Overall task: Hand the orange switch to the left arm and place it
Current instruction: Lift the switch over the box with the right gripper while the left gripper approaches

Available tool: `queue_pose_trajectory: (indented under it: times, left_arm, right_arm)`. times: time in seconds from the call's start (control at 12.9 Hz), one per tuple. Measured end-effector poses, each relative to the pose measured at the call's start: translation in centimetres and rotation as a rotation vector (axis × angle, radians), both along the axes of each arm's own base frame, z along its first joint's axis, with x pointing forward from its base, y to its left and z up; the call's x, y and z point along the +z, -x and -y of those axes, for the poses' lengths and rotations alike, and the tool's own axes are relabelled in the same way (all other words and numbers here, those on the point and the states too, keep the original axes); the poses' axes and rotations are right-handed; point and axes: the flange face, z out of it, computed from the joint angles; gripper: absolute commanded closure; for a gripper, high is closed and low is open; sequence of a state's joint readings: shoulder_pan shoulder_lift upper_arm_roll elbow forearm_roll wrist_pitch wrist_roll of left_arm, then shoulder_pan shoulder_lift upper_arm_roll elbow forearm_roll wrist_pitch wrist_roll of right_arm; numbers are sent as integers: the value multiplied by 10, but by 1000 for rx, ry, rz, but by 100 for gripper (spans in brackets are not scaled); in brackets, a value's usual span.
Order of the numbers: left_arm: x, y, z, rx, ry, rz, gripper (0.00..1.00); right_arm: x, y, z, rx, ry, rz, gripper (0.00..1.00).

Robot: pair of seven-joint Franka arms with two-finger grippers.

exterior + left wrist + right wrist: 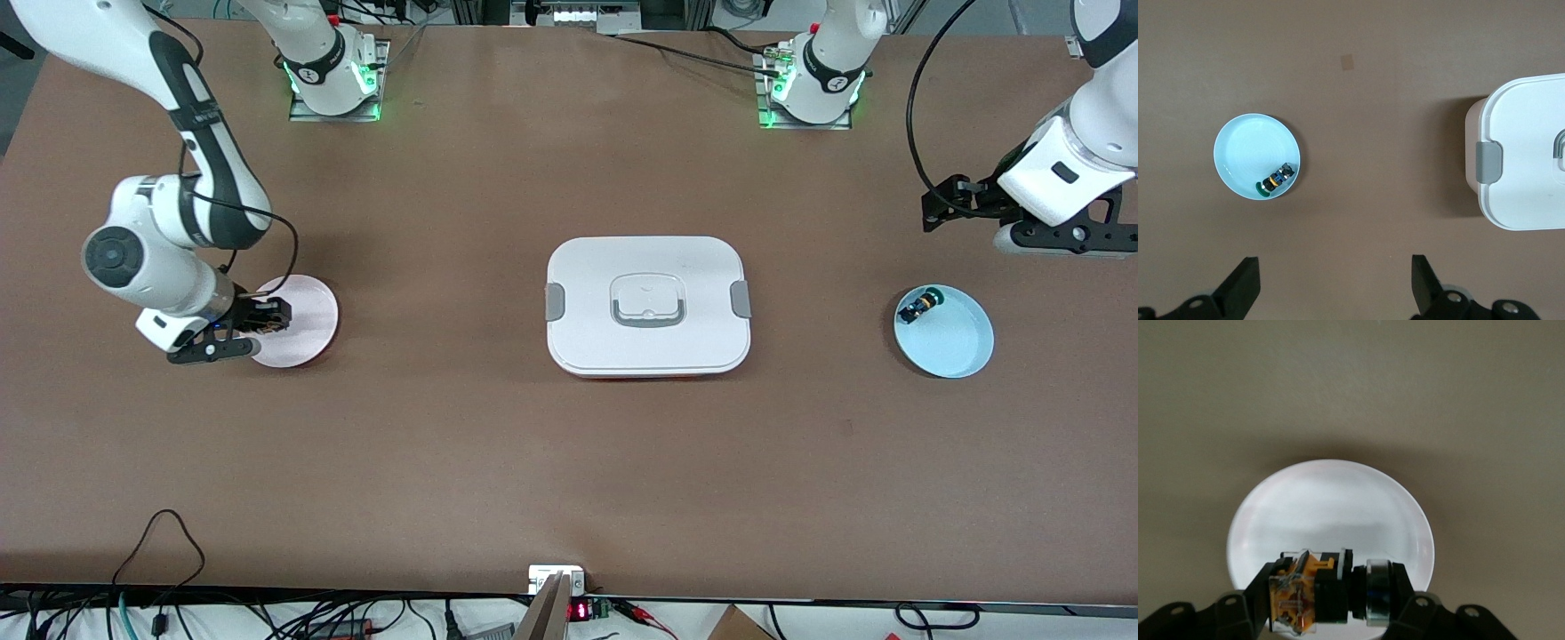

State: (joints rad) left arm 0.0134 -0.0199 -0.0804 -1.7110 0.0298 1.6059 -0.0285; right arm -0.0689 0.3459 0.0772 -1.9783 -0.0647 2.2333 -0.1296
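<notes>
My right gripper (260, 322) is shut on the orange switch (1317, 590), a small black cylinder with an orange end, held crosswise between its fingers. It hangs low over the pink plate (307, 302), which also shows in the right wrist view (1331, 507), at the right arm's end of the table. My left gripper (944, 206) is open and empty in the left wrist view (1335, 277), up over bare table beside the light-blue plate (958, 342). The white box (647, 262) with grey clips sits mid-table between the arms and also shows in the left wrist view (1528, 127).
The light-blue plate (1245, 150) holds a small black switch with a green and yellow tip (919, 308), also seen in the left wrist view (1275, 181). Cables and electronics lie along the table edge nearest the front camera.
</notes>
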Motion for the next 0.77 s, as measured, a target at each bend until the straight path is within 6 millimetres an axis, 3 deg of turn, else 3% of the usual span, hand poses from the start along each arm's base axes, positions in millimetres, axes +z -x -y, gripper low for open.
queue_pose_trajectory:
  times: [0.31,0.62,0.77]
  left_arm:
    - [0,0,-1,2,0,-4,0]
    - [-1,0,0,2,6,-6,0]
    - [-8,-3,8,3,57,-24,0]
  right_arm:
    - [92,-33,-35,94,-144,26,85]
    - [151,-46,-92,209,-337,144,86]
    - [176,-46,-120,257,-475,199,92]
